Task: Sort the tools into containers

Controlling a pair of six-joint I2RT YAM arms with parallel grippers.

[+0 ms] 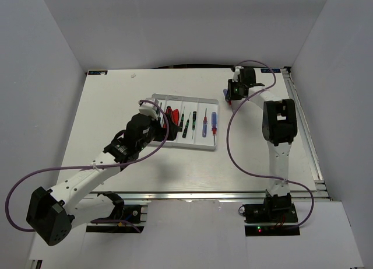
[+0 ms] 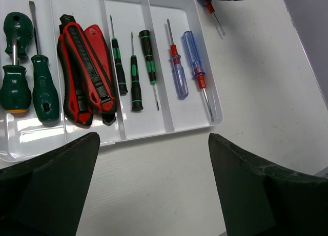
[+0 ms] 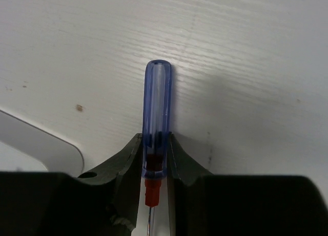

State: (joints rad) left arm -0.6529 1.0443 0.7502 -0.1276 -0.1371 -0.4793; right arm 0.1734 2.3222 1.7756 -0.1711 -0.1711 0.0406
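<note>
White table (image 1: 116, 105) between pale walls (image 1: 35, 76) (blue screwdriver (image 3: 156, 103) in right pincer (image 3: 155, 145))

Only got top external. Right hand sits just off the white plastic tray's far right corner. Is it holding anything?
Observer: Yes. The right wrist view shows the right hand shut on a clear blue plastic-handled screwdriver with a red collar.
Operator: And the other one?
Observer: The left hand is open, nothing between its fingers, by the near rim of the shallow white plastic tray.
Operator: What's in the compartment its arm covers?
Observer: Dark green-handled screwdrivers.
</note>
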